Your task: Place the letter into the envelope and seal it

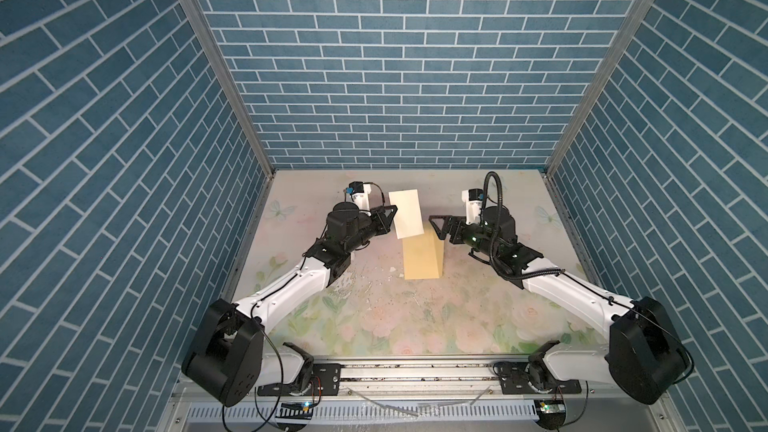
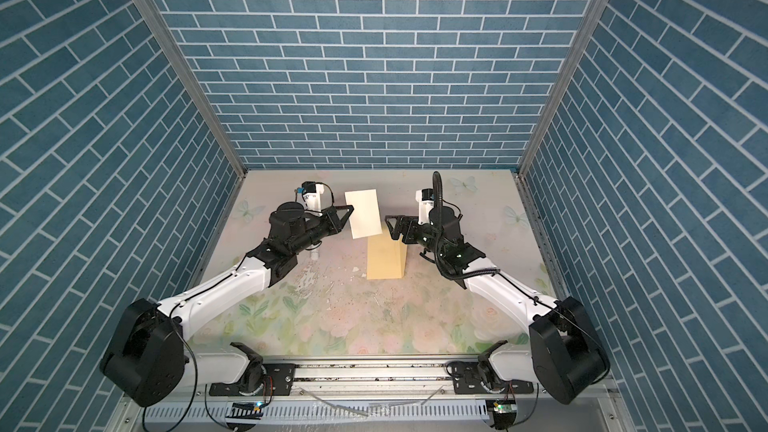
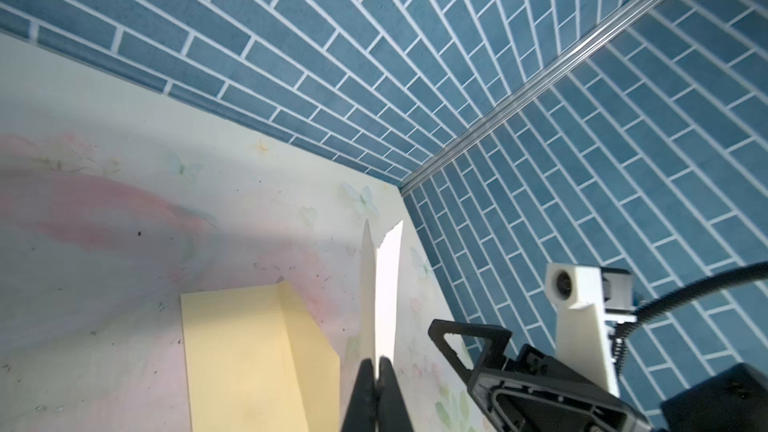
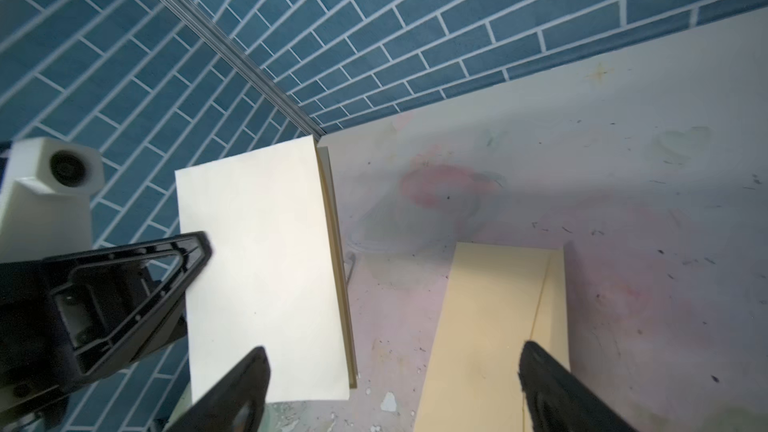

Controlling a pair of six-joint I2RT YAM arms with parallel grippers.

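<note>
Beyond the rail (image 1: 415, 371), the envelope (image 1: 419, 261) is laid flat, pale yellow, flap raised along its right. Above its far end the folded, cream-faced letter (image 1: 406, 214) is pinched by the left gripper (image 1: 392, 213); the right gripper (image 1: 435, 228) is spread, empty.

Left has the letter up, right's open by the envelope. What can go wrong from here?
1. The left gripper pinches the letter at one edge only. In the left wrist view its folded layers splay at the free end, so they may snag on the mouth of the envelope.
2. The right gripper is open and holds nothing, so the envelope lies loose on the table and may slide when the letter pushes in.
</note>
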